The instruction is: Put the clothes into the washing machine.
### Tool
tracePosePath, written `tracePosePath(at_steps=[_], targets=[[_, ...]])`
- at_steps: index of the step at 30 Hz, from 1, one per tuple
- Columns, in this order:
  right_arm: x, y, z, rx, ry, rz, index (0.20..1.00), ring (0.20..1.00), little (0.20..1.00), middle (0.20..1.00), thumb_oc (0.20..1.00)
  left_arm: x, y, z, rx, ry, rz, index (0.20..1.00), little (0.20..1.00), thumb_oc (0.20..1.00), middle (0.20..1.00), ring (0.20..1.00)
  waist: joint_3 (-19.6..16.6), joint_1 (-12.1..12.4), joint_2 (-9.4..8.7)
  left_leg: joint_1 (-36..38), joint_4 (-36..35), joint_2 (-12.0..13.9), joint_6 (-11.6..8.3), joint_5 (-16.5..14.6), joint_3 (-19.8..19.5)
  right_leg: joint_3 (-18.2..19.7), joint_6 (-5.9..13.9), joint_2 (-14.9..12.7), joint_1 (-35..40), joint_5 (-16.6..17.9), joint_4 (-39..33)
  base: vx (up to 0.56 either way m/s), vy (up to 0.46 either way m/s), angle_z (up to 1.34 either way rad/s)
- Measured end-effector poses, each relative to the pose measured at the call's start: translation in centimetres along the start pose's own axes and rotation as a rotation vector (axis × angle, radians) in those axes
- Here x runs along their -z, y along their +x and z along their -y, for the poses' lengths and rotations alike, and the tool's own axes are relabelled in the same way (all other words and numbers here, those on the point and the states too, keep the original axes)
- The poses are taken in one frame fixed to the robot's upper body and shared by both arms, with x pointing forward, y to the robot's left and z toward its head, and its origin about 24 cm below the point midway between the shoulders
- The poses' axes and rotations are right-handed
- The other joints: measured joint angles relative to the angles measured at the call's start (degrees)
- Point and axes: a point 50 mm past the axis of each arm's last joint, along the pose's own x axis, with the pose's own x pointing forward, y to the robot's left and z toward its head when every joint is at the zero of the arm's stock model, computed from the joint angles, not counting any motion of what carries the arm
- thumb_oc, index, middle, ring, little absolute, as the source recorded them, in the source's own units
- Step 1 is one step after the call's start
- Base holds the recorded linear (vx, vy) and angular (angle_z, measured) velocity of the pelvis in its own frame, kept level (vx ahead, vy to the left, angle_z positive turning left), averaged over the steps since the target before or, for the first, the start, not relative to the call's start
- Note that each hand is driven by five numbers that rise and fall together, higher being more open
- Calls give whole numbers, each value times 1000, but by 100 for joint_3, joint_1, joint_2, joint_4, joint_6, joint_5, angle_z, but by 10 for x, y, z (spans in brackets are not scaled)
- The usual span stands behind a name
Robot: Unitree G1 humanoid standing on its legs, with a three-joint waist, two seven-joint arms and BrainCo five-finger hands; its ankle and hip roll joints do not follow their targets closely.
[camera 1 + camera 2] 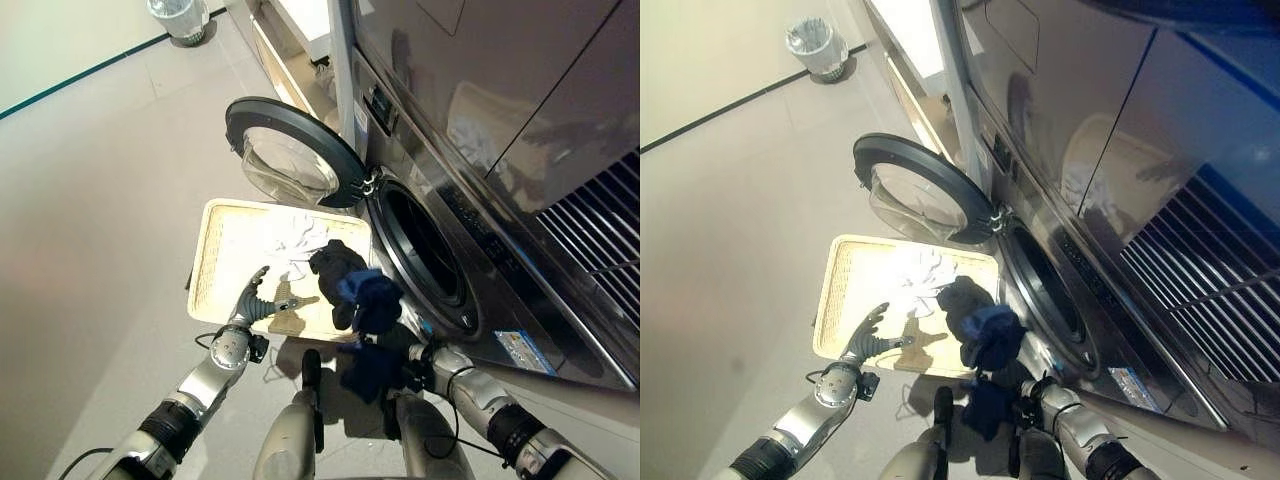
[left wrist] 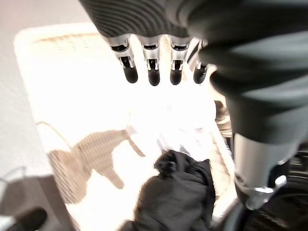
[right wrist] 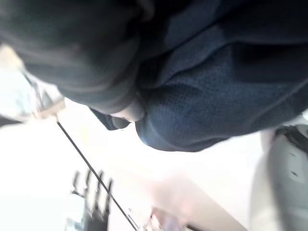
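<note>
The washing machine (image 1: 500, 190), a tall dark glossy cabinet, fills the right side of the head views. Its round drum opening (image 1: 425, 255) faces left at floor level and stands open. The round door (image 1: 292, 152) is swung fully open to the far side, hinged at the opening's far edge, its glass bowl facing the floor space.

The pale floor (image 1: 90, 220) extends wide to the left. A small waste bin (image 1: 180, 18) stands well apart at the far wall.

A cream laundry basket (image 1: 215, 262), shallow and rectangular, lies on the floor just beside the opening; its right edge sits near the machine front. A white garment (image 1: 297, 240) lies bunched toward the basket's far right corner. A black garment (image 1: 335, 268) lies beside it at the right rim.

A dark blue garment (image 1: 372, 300) is lifted above the basket's right near corner, close before the drum opening and outside it. It hangs bunched from the right hand (image 1: 425, 365), whose fingers are buried in the cloth; they are closed on it.

The left hand (image 1: 252, 298) hovers over the basket's near half, palm facing right, fingers (image 2: 153, 72) extended and spread, holding nothing.
</note>
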Motion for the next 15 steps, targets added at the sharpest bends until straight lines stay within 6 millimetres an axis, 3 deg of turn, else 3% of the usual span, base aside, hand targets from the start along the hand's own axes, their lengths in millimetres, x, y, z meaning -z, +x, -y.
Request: tracePosePath(at_steps=[2, 4, 5, 10, 11, 13, 15], targets=[[-13, 5, 6, 61, 65, 75, 200, 200, 200, 200, 200, 19, 0, 6, -48, 42, -100, 1000, 1000, 1000, 1000, 1000, 163, -109, 18, -89, 15, -57, 1, -1, 81, 151, 26, -40, -281, 3, 195, 28, 137, -26], [-13, 5, 6, 61, 65, 75, 200, 200, 200, 200, 200, 19, 0, 6, -48, 42, -100, 1000, 1000, 1000, 1000, 1000, 163, -109, 18, -89, 15, -57, 1, -1, 81, 151, 26, -40, -281, 3, 195, 36, 124, -10], [-31, 11, 16, 133, 142, 142, 200, 200, 200, 200, 200, 27, 8, 11, -101, 71, -175, 1000, 1000, 1000, 1000, 1000, 265, -183, 75, -359, 89, -151, 34, 21, 147, 264, 38, -123, -646, -16, 476, 61, 144, -19], [-51, 13, 26, 254, 232, 269, 200, 200, 200, 200, 200, 24, 7, 18, -198, -43, -172, 1000, 1000, 1000, 1000, 1000, 276, -157, 100, -614, 223, -244, 77, 15, 188, 392, 92, -211, -1054, -88, 777, 66, 85, -11], [-62, 13, 33, 285, 248, 305, 200, 200, 200, 200, 200, 23, 7, 20, -216, -63, -172, 1000, 1000, 1000, 1000, 1000, 276, -162, 116, -749, 309, -285, 74, -2, 184, 408, 76, -252, -1198, -113, 880, 59, 35, 3], [-111, 13, 50, 381, 327, 483, 200, 200, 200, 200, 200, 22, 7, 25, -232, -102, -180, 1000, 1000, 1000, 1000, 1000, 294, -151, 198, -1215, 417, -335, 139, 49, 192, 454, 75, -265, -1693, -49, 1047, 50, 16, -2], [-142, 5, 72, 501, 398, 592, 200, 200, 200, 200, 200, 23, 5, 27, -247, -120, -176, 1000, 1000, 1000, 1000, 1000, 293, -72, 201, -1420, 517, -337, 145, 56, 188, 462, 58, -271, -1886, -3, 1099, 42, 10, -1]])
